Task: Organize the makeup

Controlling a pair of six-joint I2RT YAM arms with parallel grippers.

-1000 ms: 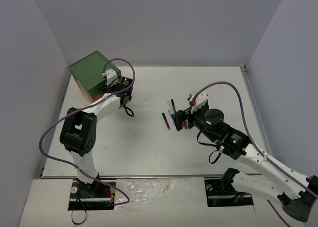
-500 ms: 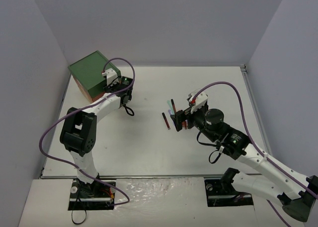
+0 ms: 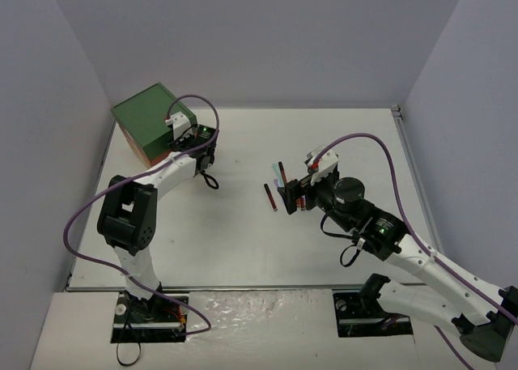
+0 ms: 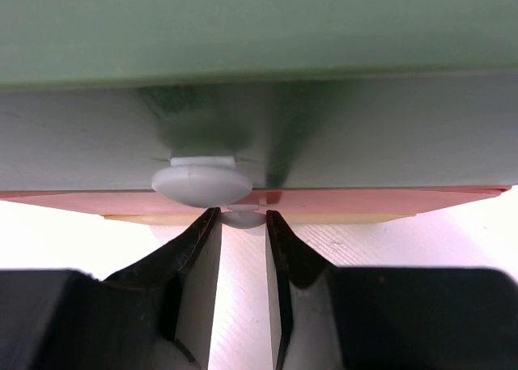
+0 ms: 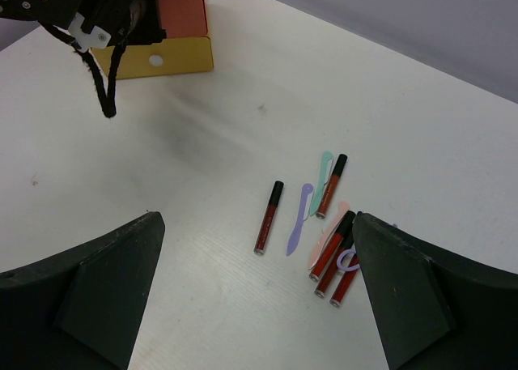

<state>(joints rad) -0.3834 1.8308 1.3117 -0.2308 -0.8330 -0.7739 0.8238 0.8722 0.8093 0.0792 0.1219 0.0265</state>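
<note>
The left pincer [image 4: 243,216] is narrow, its two tips close on either side of a small grey knob [image 4: 243,219]; whether they press on it I cannot tell. That knob sits at the level of the red drawer [image 4: 364,201], just under a larger grey knob [image 4: 202,184] on the green drawer [image 4: 388,135] above it. A yellow drawer [image 5: 154,58] lies lowest, with a pale knob of its own. All three belong to the green-topped box [image 3: 150,115] in the far left corner of the surface [image 3: 243,240]. The drawer fronts look flush, and what they hold is hidden. The left arm [image 3: 154,184] rises from the near left edge, bends at a raised elbow and reaches away toward that corner, its wrist level and facing the box front. The right pincer [image 5: 256,220] stands wide, its fingers well apart above the makeup [image 3: 279,188], which lies loose on the surface a little right of the middle, well apart from the box. There, one dark-red stick [image 5: 268,217] with a black cap lies alone, a purple tool [image 5: 299,219] just beside it, then a teal tool [image 5: 322,172] touching a second stick [image 5: 331,185], and more sticks crowded near the right finger. The right arm [image 3: 421,261] comes from the near right edge and slants in toward the middle, its wrist tilted down at the makeup.
</note>
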